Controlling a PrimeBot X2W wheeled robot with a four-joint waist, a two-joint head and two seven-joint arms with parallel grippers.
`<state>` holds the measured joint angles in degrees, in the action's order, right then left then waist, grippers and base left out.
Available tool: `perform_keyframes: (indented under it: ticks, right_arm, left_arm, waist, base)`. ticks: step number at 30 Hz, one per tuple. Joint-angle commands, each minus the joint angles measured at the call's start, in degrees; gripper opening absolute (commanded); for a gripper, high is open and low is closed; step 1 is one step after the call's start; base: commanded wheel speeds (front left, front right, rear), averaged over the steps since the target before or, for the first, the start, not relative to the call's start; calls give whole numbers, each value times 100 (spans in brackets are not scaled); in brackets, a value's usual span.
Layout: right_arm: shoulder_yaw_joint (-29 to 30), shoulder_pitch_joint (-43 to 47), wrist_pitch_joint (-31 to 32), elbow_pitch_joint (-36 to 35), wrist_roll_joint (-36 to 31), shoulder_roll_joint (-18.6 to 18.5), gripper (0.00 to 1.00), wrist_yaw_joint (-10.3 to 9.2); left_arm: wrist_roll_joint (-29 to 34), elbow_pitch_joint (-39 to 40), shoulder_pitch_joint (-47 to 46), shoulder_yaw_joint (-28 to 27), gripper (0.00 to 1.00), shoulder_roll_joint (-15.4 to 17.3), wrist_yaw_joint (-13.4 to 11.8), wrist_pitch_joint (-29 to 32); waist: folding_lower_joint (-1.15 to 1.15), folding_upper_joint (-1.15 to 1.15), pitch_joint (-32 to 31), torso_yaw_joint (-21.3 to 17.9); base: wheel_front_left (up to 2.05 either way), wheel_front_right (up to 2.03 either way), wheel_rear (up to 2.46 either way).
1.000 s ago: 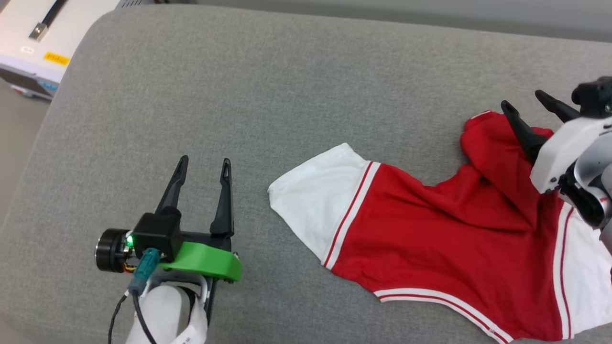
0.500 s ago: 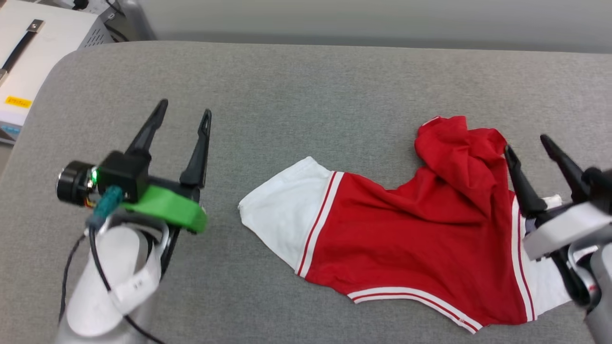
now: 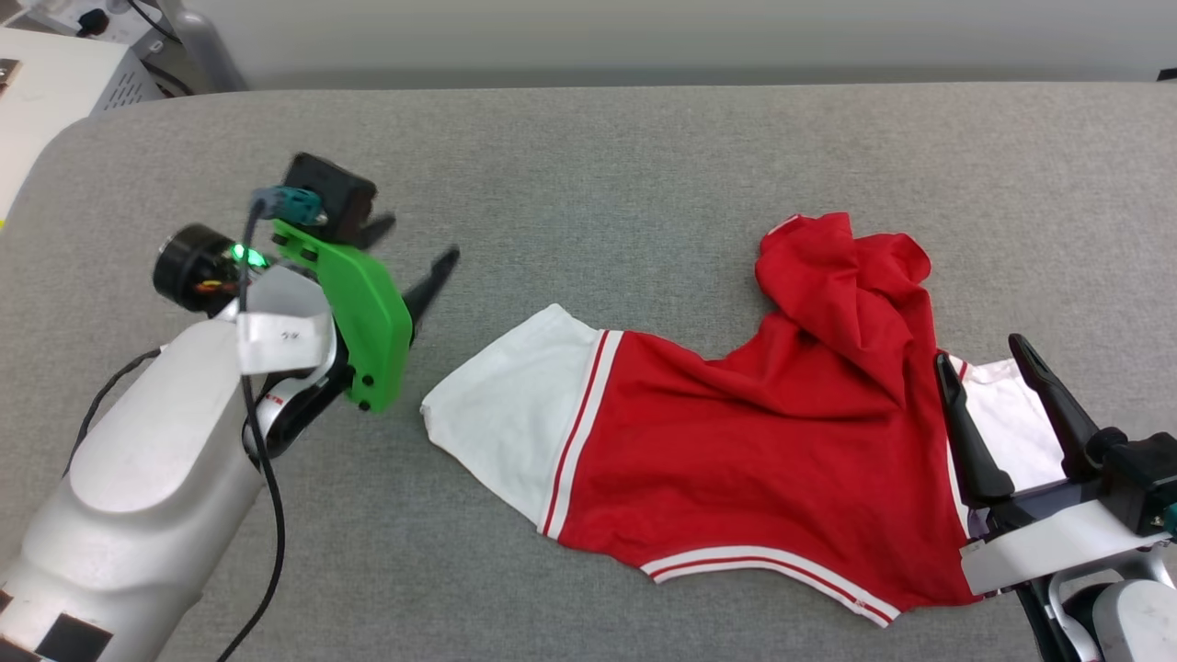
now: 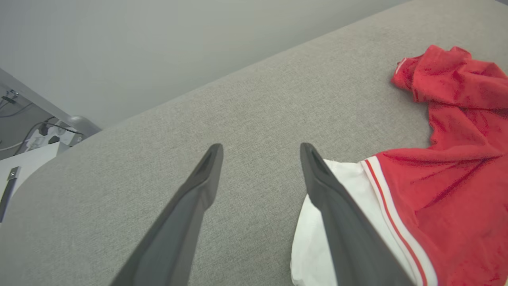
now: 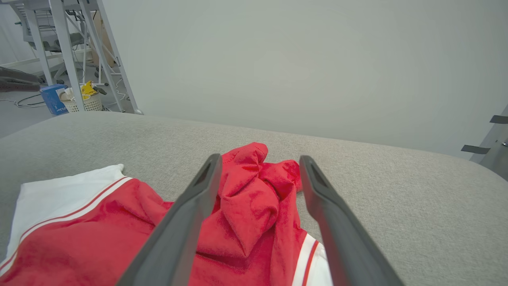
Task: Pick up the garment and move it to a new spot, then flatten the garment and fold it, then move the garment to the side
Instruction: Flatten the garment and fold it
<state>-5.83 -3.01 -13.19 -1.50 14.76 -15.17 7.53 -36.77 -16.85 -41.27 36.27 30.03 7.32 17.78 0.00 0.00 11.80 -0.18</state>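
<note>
Garment (image 3: 736, 460): red jersey-style T-shirt with white short sleeves and red-and-white striped trim. It lies rumpled on the grey fabric-covered desk (image 3: 598, 165), right of centre in the head view. One white sleeve (image 3: 497, 423) is spread flat toward the robot's left. The red body is rucked into a bunched fold (image 3: 841, 276) at the far right. The second white sleeve (image 3: 1007, 414) peeks out beside it.

Left gripper (image 4: 260, 147): fingers wide and empty, wrist rolled on its side, just beside the spread sleeve's edge.
Right gripper (image 3: 979, 351): fingers wide and empty, over the second sleeve, pointing at the bunch.

My read: the shirt looks placed, flattening is the step in hand, and nothing is folded yet.

How I'd run it:
- Left: come down on the outer edge of the spread sleeve, pinch both layers and hold as the anchor.
- Right: take the bunch at its free edge, not mid-cloth, or the fingers just grab a wad.
- Lift only enough to clear the body, then draw away from the anchor and lay it down, low and slow.
- Keep the pull in line with the striped hem (image 3: 763, 561) so the body doesn't skew.

Risks: thin jersey slips from a shallow pinch, and fingertips may snag the desk fabric.
</note>
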Motion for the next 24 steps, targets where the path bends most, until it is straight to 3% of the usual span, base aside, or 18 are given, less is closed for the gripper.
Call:
perform_keyframes:
  ticks: [1, 4, 10, 20, 21, 22, 23, 24]
  right_arm:
    - [-9, 86, 33, -54, -76, 24, 100, -4]
    - [-47, 75, 46, -103, -144, 75, 100, -4]
    - [-81, -5, 57, -103, -224, 97, 100, -4]
    - [-179, -253, -1, 52, -223, 106, 100, -4]
    - [-167, -268, -3, 64, -222, 98, 100, -4]
    - [-146, -284, -4, 73, -221, 84, 100, -4]
    - [-126, -300, -7, 72, -229, 66, 100, -4]
    - [-85, -326, -15, 55, -241, 36, 100, -4]
  left_arm:
    - [-206, -76, -140, 181, 100, 96, 16, 315]
    - [-759, -241, -308, 687, 100, 248, 16, 1164]
    - [-1360, -394, -456, 1533, 100, 446, 16, 2064]
    - [-1732, -1004, -447, 2381, 100, 443, 16, 2121]
    - [-1741, -1034, -457, 2431, 71, 441, 16, 2064]
    - [-1721, -1069, -481, 2478, 25, 446, 16, 1942]
    - [-1716, -1093, -492, 2521, 0, 451, 16, 1860]
    - [-1716, -1106, -504, 2586, 0, 472, 16, 1782]
  waist:
    - [0, 0, 54, -58]
    - [0, 0, 118, -126]
    - [0, 0, 262, -208]
    - [0, 0, 447, -341]
    - [0, 0, 446, -347]
    - [0, 0, 441, -350]
    - [0, 0, 431, -352]
    - [0, 0, 414, -350]
  base:
    - [0, 0, 0]
    - [0, 0, 0]
    - [0, 0, 0]
    - [0, 0, 0]
    - [0, 0, 0]
    - [0, 0, 0]
    - [0, 0, 0]
    - [0, 0, 0]
